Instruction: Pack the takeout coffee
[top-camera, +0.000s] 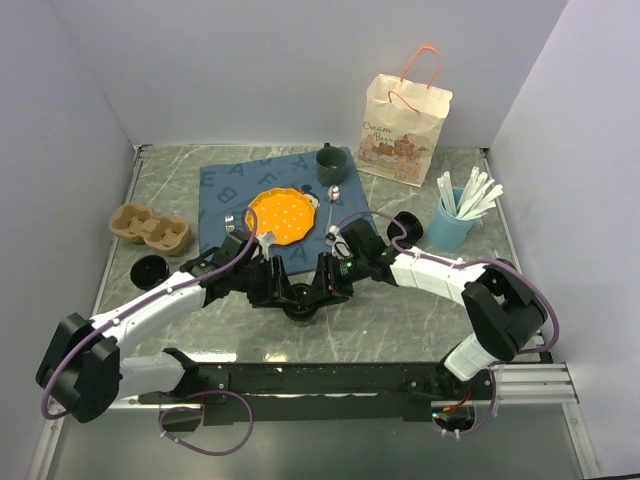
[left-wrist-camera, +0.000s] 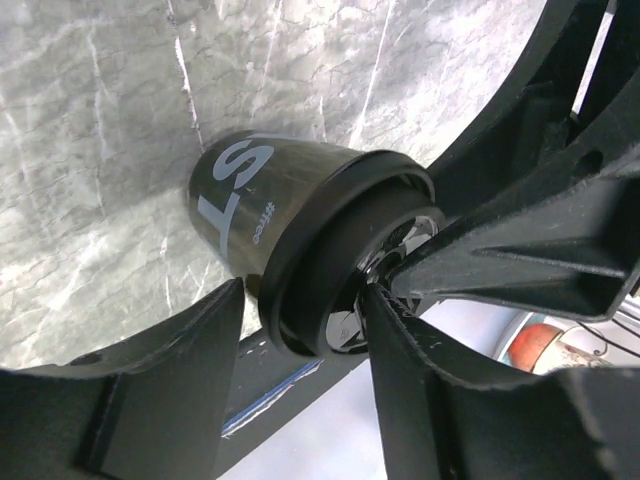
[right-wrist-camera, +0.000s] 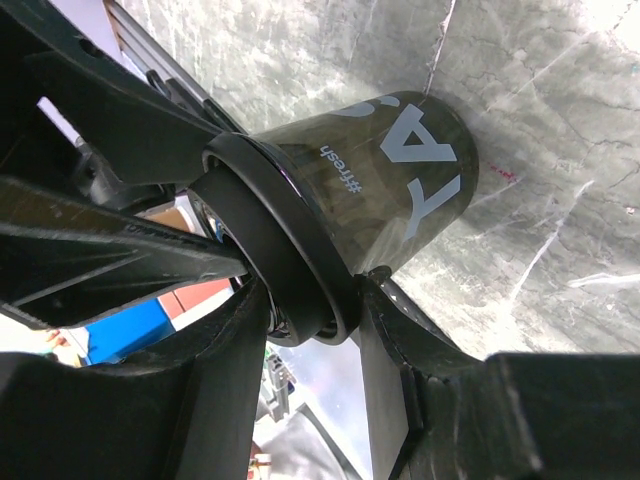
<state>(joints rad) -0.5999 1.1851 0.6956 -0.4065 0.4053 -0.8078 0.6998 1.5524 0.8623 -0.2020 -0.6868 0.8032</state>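
While upright, lidded cup (left-wrist-camera: 250, 200) btwn L pincer (left-wrist-camera: 330, 300), R pincer (right-wrist-camera: 300, 290).

On the overhead feed both of my arms wear the same livery. The left arm (top-camera: 150, 300) and the right arm (top-camera: 432, 272) have smooth white shells along the long links. Chunky black housings (top-camera: 75, 365) sit at the joints. A thin purple cable (top-camera: 248, 415) runs loosely along each arm and loops clear near the shoulders. A small green light (top-camera: 346, 264) glows by the right wrist. The bases are bolted to a black rail (top-camera: 330, 378). At its right end I see a silver slotted extrusion (top-camera: 535, 380) and a red wire (top-camera: 462, 404). Through the wrist cameras, the jaws are matte black moulded plastic, angular and ribbed, with slightly rough edges.
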